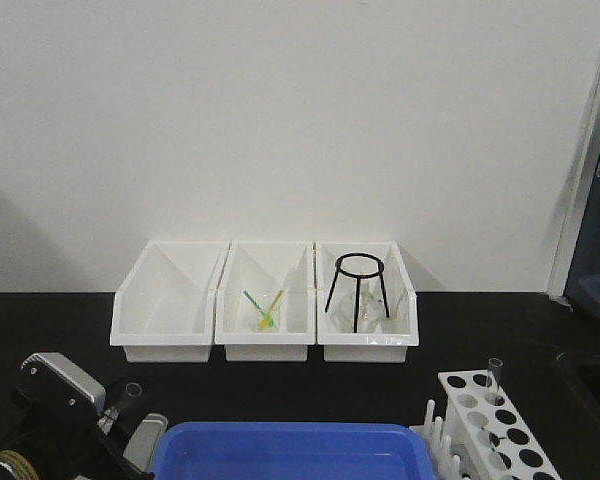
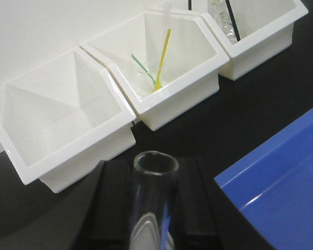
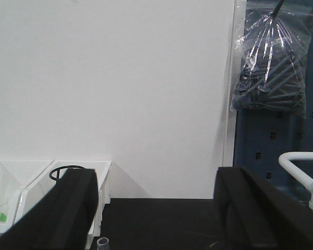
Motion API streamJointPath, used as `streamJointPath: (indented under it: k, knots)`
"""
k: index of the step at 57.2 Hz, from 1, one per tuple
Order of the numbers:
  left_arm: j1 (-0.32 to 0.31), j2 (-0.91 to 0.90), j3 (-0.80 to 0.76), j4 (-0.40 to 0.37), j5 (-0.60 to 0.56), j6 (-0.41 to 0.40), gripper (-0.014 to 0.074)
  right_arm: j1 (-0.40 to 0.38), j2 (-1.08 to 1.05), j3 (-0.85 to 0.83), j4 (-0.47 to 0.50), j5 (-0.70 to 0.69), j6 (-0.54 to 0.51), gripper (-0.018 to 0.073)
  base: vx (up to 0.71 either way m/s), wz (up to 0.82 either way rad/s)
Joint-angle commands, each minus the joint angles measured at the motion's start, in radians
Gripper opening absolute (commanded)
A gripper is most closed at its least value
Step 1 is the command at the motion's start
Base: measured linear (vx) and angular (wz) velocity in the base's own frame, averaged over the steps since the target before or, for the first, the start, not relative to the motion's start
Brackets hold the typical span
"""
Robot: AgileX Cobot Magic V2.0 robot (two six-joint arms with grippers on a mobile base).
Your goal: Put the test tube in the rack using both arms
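Observation:
My left gripper (image 2: 155, 208) is shut on a clear glass test tube (image 2: 154, 194); the tube's open rim points toward the white bins, and black fingers (image 2: 113, 208) press it on both sides. In the front view this gripper (image 1: 130, 405) sits at the lower left with the tube's rim (image 1: 133, 388) showing. The white rack (image 1: 510, 435) stands at the lower right, and another clear tube (image 1: 495, 374) stands upright in one of its holes. My right gripper (image 3: 156, 208) is open and holds nothing. A tube rim (image 3: 103, 243) shows below its left finger (image 3: 68, 208).
Three white open-fronted bins (image 1: 170, 300) line the back wall; the middle one (image 1: 268, 300) holds green and yellow sticks, and the right one holds a black wire tripod (image 1: 358, 285). A blue tray (image 1: 290, 452) lies at the front centre. A plastic bag (image 3: 274, 62) hangs on the right.

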Motion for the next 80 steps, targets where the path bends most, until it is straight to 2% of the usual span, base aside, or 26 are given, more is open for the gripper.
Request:
streamJointPath:
  k: [1,14,23,28,32,34,39,43,47,51,55,57,62,69,73,80]
  knots:
    - [-0.002,-0.034,-0.023,-0.014,-0.082,-0.008,0.0158,-0.004,0.003,-0.032,-0.013,-0.084,-0.008,0.0510,0.00,0.00]
    - [-0.002,-0.055,-0.023,-0.015,-0.087,-0.020,-0.0007,-0.004,0.003,-0.032,-0.013,-0.070,-0.007,0.0510,0.00,0.00]
    - [-0.002,-0.170,-0.034,-0.015,-0.070,-0.112,-0.0008,-0.004,0.003,-0.042,-0.014,-0.042,0.004,0.0510,0.00,0.00]
    - [-0.002,-0.256,-0.080,-0.009,-0.013,-0.152,-0.0008,-0.004,0.003,-0.068,-0.015,0.000,0.008,0.0510,0.00,0.00]
    - [-0.002,-0.319,-0.146,0.019,0.063,-0.227,-0.0007,-0.004,0.003,-0.101,-0.028,0.051,0.016,0.0510,0.00,0.00]
    - [-0.002,-0.348,-0.180,0.047,0.102,-0.284,-0.0007,-0.004,0.003,-0.124,-0.042,0.077,0.022,0.0510,0.00,0.00]
    - [-0.008,-0.401,-0.271,0.182,0.193,-0.502,-0.0007,-0.004,0.011,-0.175,-0.088,0.152,0.066,0.0510,0.00,0.00]
    - [-0.024,-0.417,-0.343,0.359,0.217,-0.719,-0.0007,-0.001,0.028,-0.204,-0.120,0.191,0.138,0.0510,0.00,0.00]
    - [-0.047,-0.414,-0.407,0.605,0.175,-0.959,-0.0007,0.027,0.047,-0.212,-0.160,0.183,0.206,0.0510,0.00,0.00]
    - [-0.069,-0.393,-0.455,0.792,0.092,-1.159,-0.0006,0.086,0.071,-0.212,-0.227,0.176,0.263,0.0510,0.00,0.00]
    - [-0.094,-0.359,-0.494,0.902,0.012,-1.316,-0.0003,0.171,0.107,-0.212,-0.281,0.175,0.314,0.0510,0.00,0.00]
    - [-0.107,-0.339,-0.510,0.930,-0.014,-1.364,-0.0003,0.219,0.128,-0.212,-0.305,0.168,0.337,0.0510,0.00,0.00]
    - [-0.151,-0.293,-0.523,0.939,-0.027,-1.387,-0.0001,0.348,0.189,-0.212,-0.337,0.117,0.358,0.0510,0.00,0.00]
    - [-0.212,-0.224,-0.522,0.927,-0.029,-1.377,-0.0001,0.493,0.287,-0.212,-0.309,-0.008,0.358,0.0510,0.00,0.00]
    - [-0.244,-0.194,-0.522,0.919,-0.031,-1.370,0.0000,0.538,0.336,-0.212,-0.276,-0.053,0.358,0.0510,0.00,0.00]
    - [-0.293,-0.161,-0.522,0.890,-0.035,-1.361,0.0000,0.566,0.400,-0.212,-0.265,-0.102,0.358,0.0510,0.00,0.00]
